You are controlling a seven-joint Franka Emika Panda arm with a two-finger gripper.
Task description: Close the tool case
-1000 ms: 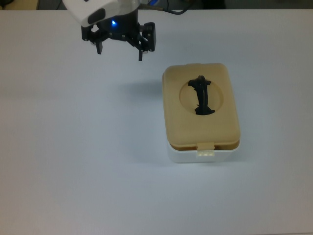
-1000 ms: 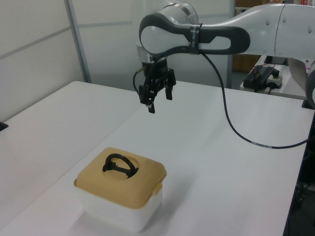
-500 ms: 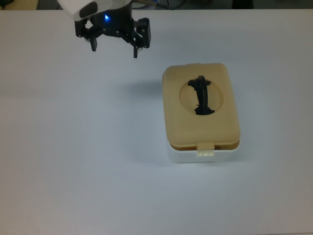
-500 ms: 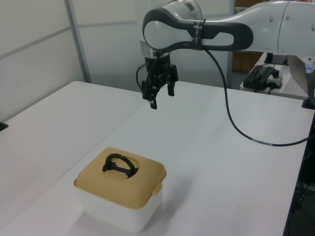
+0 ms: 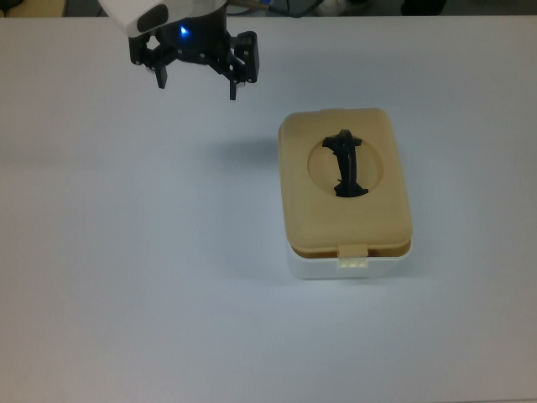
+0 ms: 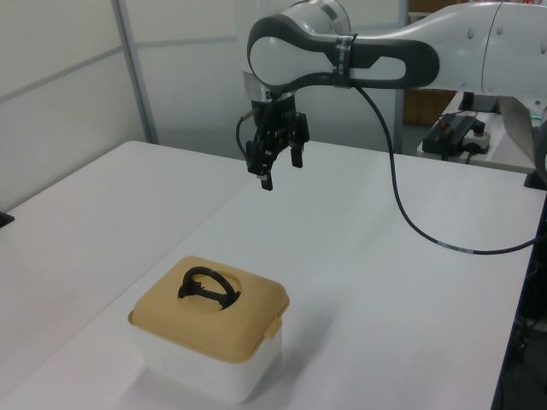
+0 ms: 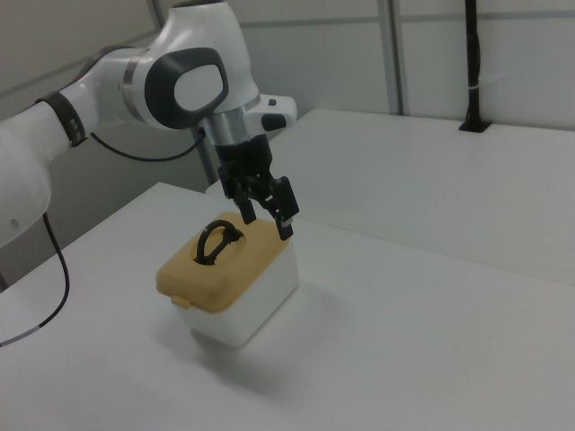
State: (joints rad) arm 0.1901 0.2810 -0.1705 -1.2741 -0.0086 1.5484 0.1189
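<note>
The tool case [image 5: 319, 267] is a white tub on the white table, right of centre in the top view. Its tan lid [image 5: 302, 210] lies flat over the tub, with a black handle [image 5: 344, 164] in the round recess and a small latch tab [image 5: 353, 254] at the near edge. My gripper [image 5: 197, 84] hangs open and empty in the air, up and to the left of the case in the top view. In the left view the gripper [image 6: 280, 169] is well above and behind the lid [image 6: 248, 320]. The right view makes the gripper [image 7: 267, 223] seem just above the lid [image 7: 202, 274].
A black cable [image 6: 410, 222] loops from the arm down to the table in the left view. A second table with a black device [image 6: 457, 132] stands behind. In the right view a black post [image 7: 473, 67] rises at the back.
Over the last second the gripper moved up and to the left in the top view, away from the case. It has stayed open. The case has not moved.
</note>
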